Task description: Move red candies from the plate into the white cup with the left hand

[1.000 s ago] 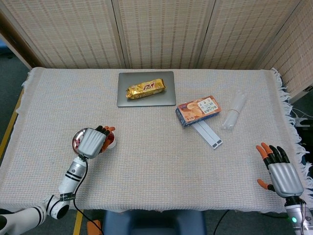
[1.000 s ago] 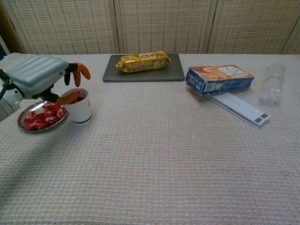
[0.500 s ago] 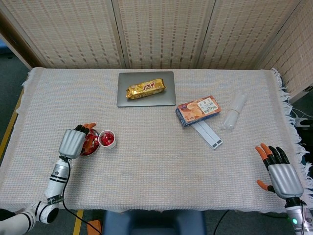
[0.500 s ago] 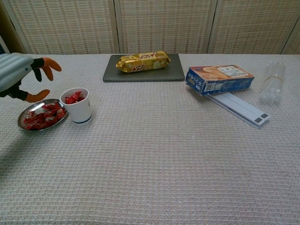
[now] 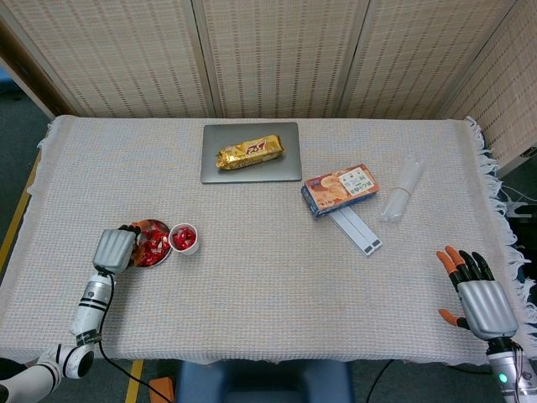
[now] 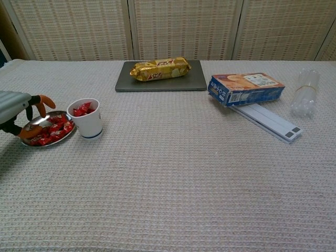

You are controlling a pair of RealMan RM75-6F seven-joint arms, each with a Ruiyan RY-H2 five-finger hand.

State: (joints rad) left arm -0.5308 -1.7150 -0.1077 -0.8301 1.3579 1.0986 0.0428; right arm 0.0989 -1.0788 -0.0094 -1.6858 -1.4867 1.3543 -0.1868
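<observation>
A small metal plate (image 6: 41,120) with several red candies (image 6: 51,130) lies near the table's left front. Just right of it stands the white cup (image 6: 88,123), touching the plate, with red candies (image 6: 83,109) inside. My left hand (image 6: 16,108) hovers low at the plate's left rim, thumb and fingers apart, orange fingertips (image 6: 45,101) over the candies, nothing held. In the head view the left hand (image 5: 114,248) covers the left edge of the plate (image 5: 144,224), next to the cup (image 5: 184,238). My right hand (image 5: 478,295) rests open at the front right edge.
At the back sits a grey tray (image 5: 250,171) with a gold snack packet (image 5: 250,152). A blue biscuit box (image 5: 340,188), a white flat bar (image 5: 356,227) and clear plastic cups (image 5: 401,190) lie right of centre. Fringed cloth edges border the table.
My left hand has drawn back from above the cup, moving left and down to the plate's left rim. The cup now shows its candies. The right hand has stayed put.
</observation>
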